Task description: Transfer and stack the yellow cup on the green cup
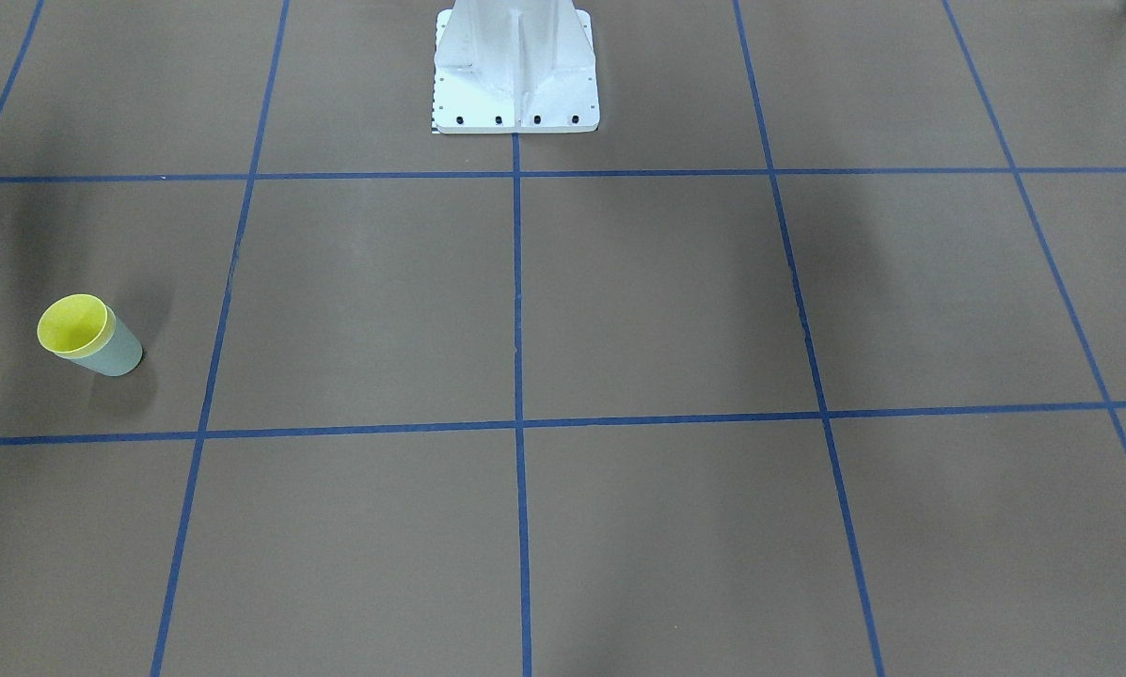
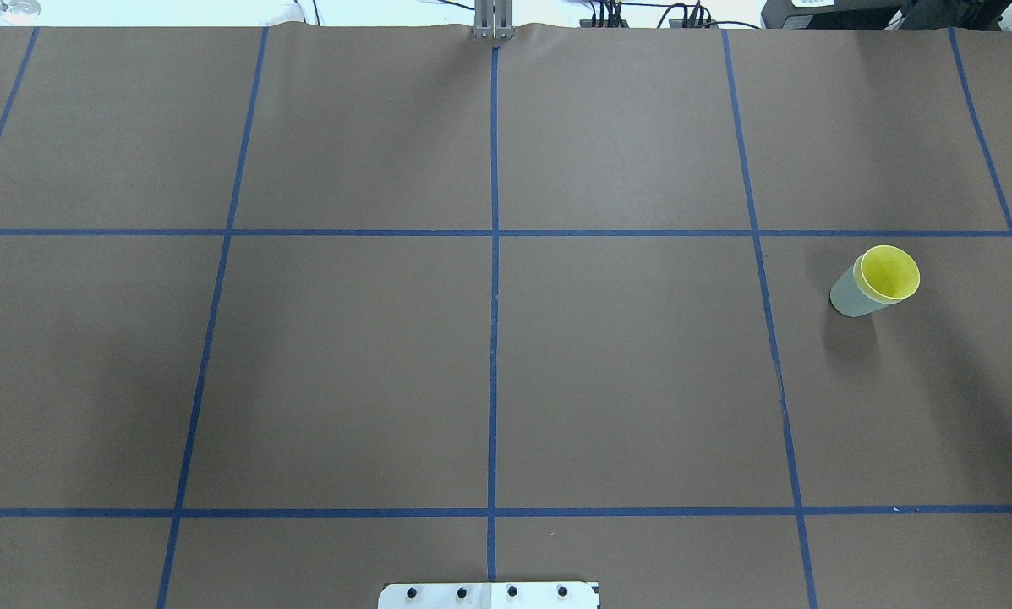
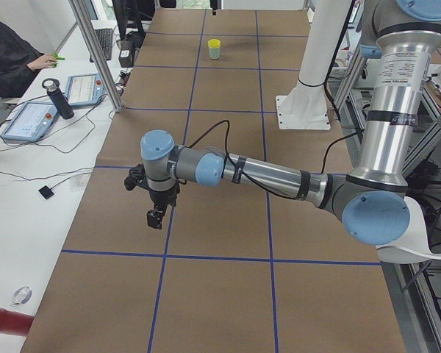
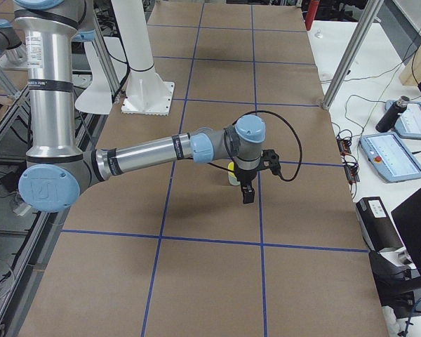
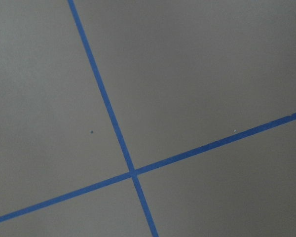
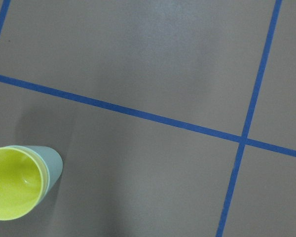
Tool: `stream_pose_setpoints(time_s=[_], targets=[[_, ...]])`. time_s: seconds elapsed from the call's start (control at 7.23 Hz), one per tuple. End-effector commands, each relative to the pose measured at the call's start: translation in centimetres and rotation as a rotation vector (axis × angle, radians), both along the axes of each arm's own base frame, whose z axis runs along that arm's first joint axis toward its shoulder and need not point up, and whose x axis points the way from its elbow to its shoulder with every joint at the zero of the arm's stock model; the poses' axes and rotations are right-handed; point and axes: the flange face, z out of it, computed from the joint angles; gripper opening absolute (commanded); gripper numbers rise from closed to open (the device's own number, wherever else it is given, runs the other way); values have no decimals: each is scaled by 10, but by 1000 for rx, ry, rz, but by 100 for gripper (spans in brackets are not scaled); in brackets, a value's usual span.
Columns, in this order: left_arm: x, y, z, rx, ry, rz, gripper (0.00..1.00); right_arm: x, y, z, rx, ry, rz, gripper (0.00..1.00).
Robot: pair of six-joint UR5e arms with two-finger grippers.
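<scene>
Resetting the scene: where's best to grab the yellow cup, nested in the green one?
Probably its rim, from straight above, one finger inside. The yellow cup stands upright, mouth open, with only its lip clear of the green cup.

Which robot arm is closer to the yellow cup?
The right. The right pincer hangs just beside the yellow cup, which sits inside the green cup. The left pincer hangs far off, over the other end of the table.
</scene>
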Motion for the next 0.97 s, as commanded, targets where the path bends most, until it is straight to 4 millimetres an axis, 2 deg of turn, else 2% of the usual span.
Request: stream_pose_setpoints(time_s=[0.0,0.14,0.28,0.42,0.55,0.83], targets=[[-5,22,27,-46,4,1,100,28,7,13,-17,-8,48,100],[-5,23,33,-66,0,-3,100,49,8,15,-20,-11,91,100],[-19,35,46,-87,4,-23,100,60,18,28,-49,-10,112,100],[-37,41,49,-102,19,-58,100,74,33,42,-81,-15,141,100],[-43,50,54,-119,66,-69,100,79,43,56,-113,-26,152,100],[-51,70,68,-151,89,-88,100,78,49,73,-154,-43,152,100]])
